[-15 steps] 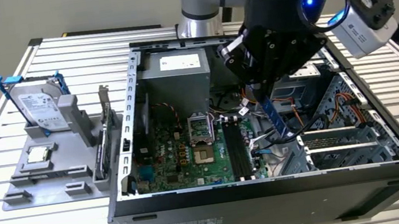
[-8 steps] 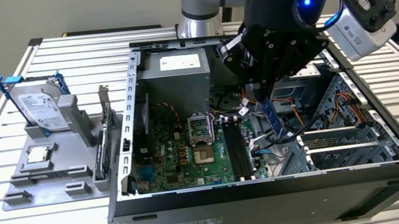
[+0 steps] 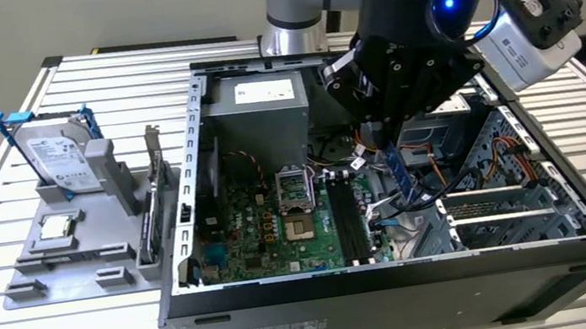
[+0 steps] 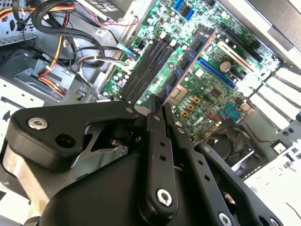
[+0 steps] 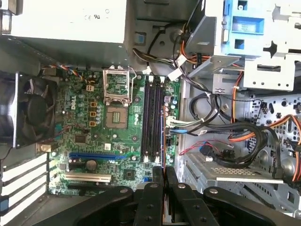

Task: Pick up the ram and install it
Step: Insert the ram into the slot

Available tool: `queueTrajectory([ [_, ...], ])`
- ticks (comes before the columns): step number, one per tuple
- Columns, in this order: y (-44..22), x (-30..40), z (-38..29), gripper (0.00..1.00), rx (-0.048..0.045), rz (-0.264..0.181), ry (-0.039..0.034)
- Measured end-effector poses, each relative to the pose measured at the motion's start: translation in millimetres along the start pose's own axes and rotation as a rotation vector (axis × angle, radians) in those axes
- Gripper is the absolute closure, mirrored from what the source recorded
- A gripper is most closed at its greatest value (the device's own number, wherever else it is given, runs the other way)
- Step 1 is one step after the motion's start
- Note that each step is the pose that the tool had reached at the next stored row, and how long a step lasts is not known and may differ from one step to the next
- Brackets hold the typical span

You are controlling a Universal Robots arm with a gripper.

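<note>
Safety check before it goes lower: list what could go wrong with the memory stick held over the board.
1. The gripper holds the memory stick by one end, hanging steeply. It may meet the black slots end-first and twist in the grip.
2. The cables lie right beside the stick and could snag or get pinched.

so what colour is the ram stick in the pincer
Dark blue. The ram shows best in the second wrist view.
</note>
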State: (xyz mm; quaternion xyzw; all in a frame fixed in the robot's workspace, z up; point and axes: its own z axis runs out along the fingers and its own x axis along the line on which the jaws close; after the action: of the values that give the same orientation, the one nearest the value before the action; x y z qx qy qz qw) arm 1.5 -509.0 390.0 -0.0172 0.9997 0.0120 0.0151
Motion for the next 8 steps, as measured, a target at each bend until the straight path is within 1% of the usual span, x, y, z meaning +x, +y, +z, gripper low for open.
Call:
queueTrajectory([
  [5, 0.0, 0.0, 0.0, 1.0, 0.001, 0.034, -0.0008],
  [8, 0.0, 0.0, 0.0, 1.0, 0.0011, 0.038, -0.0009],
])
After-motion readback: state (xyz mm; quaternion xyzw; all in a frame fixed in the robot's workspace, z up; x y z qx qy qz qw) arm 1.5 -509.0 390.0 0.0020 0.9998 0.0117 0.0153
